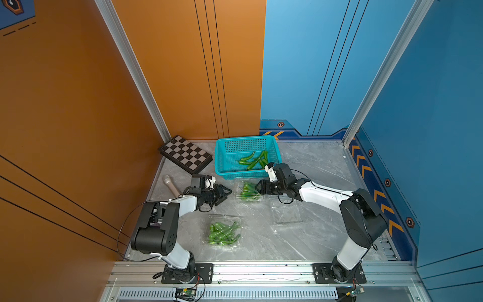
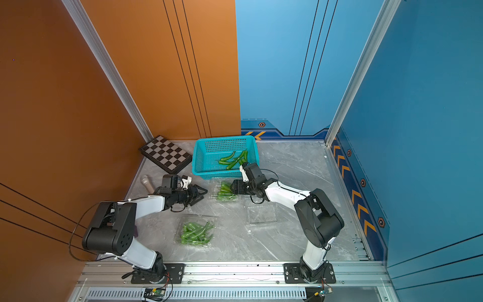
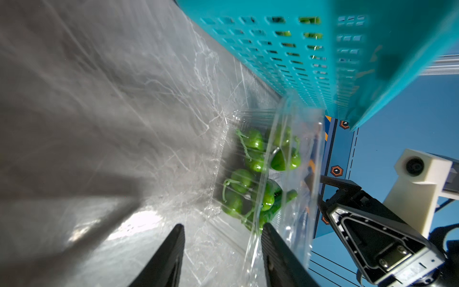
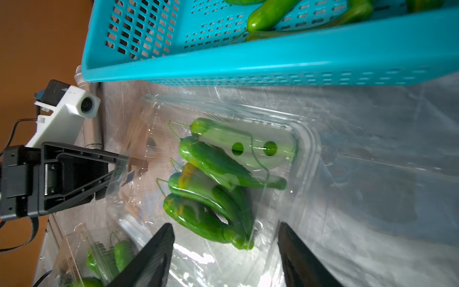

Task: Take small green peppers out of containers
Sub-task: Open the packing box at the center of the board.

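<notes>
Three clear containers lie on the marble table. The middle container [image 1: 239, 194] holds several small green peppers [image 1: 247, 192], also visible in the right wrist view as peppers [image 4: 216, 179] under its raised clear lid [image 3: 293, 139]. My left gripper [image 1: 226, 196] is open at the container's left edge. The lid's edge stands between its fingers [image 3: 275, 248], close to one of them. My right gripper [image 1: 257, 191] is open at the container's right side, and the pepper tips lie just ahead of its fingers [image 4: 159, 251]. The front container [image 1: 224, 232] is full of peppers. The right container [image 1: 286, 213] is empty.
A teal perforated basket [image 1: 244, 139] with several peppers [image 1: 252, 159] stands just behind the middle container. A chessboard [image 1: 185, 154] lies in the back left corner. A beige cylinder [image 1: 171, 185] lies behind the left arm. Walls close in on three sides.
</notes>
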{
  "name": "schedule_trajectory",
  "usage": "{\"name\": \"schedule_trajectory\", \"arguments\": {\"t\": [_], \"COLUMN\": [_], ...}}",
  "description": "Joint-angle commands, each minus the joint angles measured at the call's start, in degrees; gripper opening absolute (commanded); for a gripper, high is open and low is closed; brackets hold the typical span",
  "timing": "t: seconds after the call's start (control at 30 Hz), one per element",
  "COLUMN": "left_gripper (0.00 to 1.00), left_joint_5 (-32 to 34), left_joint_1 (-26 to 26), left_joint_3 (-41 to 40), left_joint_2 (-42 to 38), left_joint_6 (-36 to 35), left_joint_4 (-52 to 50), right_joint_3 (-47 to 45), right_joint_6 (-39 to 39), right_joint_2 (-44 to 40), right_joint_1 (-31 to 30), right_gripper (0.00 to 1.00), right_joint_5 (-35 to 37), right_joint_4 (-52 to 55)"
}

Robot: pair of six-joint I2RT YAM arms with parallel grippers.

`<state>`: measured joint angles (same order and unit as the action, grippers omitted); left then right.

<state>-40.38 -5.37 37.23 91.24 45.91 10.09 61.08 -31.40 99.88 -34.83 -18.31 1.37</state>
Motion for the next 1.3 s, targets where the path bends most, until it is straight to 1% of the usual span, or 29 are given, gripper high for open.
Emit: {"name": "schedule_trajectory", "arguments": {"t": [0.0, 0.27, 0.43, 0.47, 0.53, 0.63, 0.8, 0.9, 0.97, 1.07, 1.2, 1.27], "left_gripper": [0.52, 0.52, 0.52, 0.51, 0.46, 0.36, 0.25, 0.21, 0.20, 0.20, 0.21, 0.21], "left_joint_5": [-0.93, -1.02, -1.02, -1.23, -1.29, -1.56, -1.59, -1.63, -1.60, -1.63, -1.87, -1.83], "left_joint_1": [-0.60, -1.39, -2.52, -2.55, -2.54, -2.18, -1.74, -1.76, -1.93, -1.83, -2.01, -2.18], "left_joint_3": [1.46, 2.57, 3.58, 3.94, 4.39, 4.71, 4.70, 5.08, 5.14, 5.33, 5.31, 5.38], "left_joint_2": [1.13, 1.75, 3.76, 4.46, 5.40, 5.74, 6.71, 7.71, 7.56, 7.49, 7.68, 7.72], "left_joint_6": [-0.66, -0.17, -0.13, -0.13, -0.14, -0.68, -1.13, -1.09, -1.15, -1.17, -1.09, -1.04], "left_joint_4": [1.15, 2.11, 2.58, 2.57, 2.57, 2.59, 2.62, 2.62, 2.57, 2.63, 2.58, 2.57], "right_joint_3": [1.16, 2.66, 3.02, 3.00, 3.29, 4.84, 3.95, 3.59, 3.12, 2.30, 4.19, 4.62], "right_joint_6": [-0.66, -0.42, -0.16, -0.16, 1.02, 6.38, 18.28, 24.46, 27.20, 29.80, 34.16, 35.03], "right_joint_2": [0.85, 2.00, 1.96, 1.94, 1.66, 1.09, -3.35, -6.32, -7.86, -9.68, -8.01, -6.96], "right_joint_1": [-0.42, -1.76, -2.13, -2.14, -2.24, -3.08, -4.86, -9.29, -11.60, -13.66, -17.03, -17.45], "right_gripper": [0.68, 0.67, 0.67, 0.67, 0.67, 0.68, 0.70, 0.71, 0.71, 0.72, 0.74, 0.74], "right_joint_5": [-1.45, -2.34, -2.70, -2.49, -2.64, -1.22, 6.37, 13.35, 18.30, 20.82, 30.21, 30.29], "right_joint_4": [-1.04, -1.37, -1.37, -1.24, -0.33, 4.47, 8.92, 11.20, 11.82, 11.54, 15.13, 15.80]}}
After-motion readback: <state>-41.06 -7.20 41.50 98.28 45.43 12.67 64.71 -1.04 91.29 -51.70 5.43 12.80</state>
